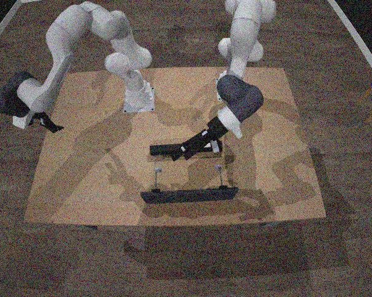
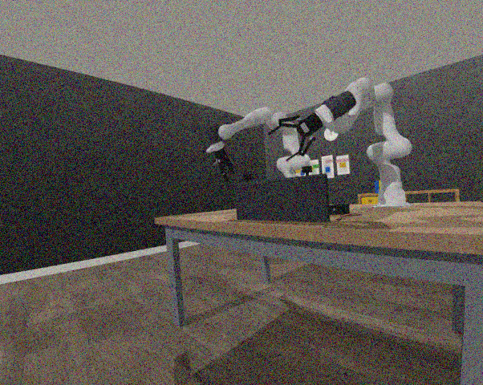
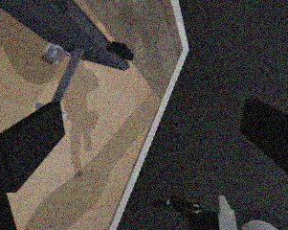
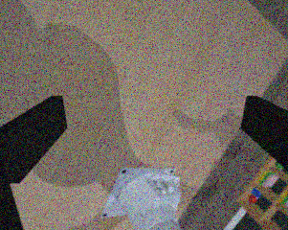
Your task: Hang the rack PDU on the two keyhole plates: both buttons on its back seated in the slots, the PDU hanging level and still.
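Pincer of the left arm (image 1: pixel 180 156) (image 2: pixel 280 145) (image 3: pixel 153 117) stands wide, with nothing between its fingers, angled above the middle of the table (image 1: pixel 115 204) (image 2: pixel 217 216). The right pincer (image 1: pixel 49 122) (image 2: pixel 229 176) (image 3: pixel 169 203) (image 4: pixel 154 112) is likewise spread wide and holds nothing; it hangs raised by the table's right-hand edge. Toward the front edge, opposite the arm bases, a dark upright panel (image 1: pixel 189 195) (image 2: pixel 281 197) (image 3: pixel 86 38) runs roughly parallel to that edge. On its arm side are two small pale keyhole plates, one nearer the right edge (image 1: pixel 157 169) and one nearer the left edge (image 1: pixel 218 166), each with a thin dark post. In the exterior view, this panel hides much of the table behind it.

The rack PDU (image 1: pixel 160 149) (image 2: pixel 339 208) lies on the table between the arm bases and the plates, apart from the panel and unhung. It looks long, narrow and black, with a pale piece near its left end; the left arm's fingers cover part of it from above. Its back buttons cannot be made out.

Beyond the table, wall sheets (image 2: pixel 327 166) (image 2: pixel 342 164) carry coloured patches, their print too small to read. No brand can be read on the PDU.
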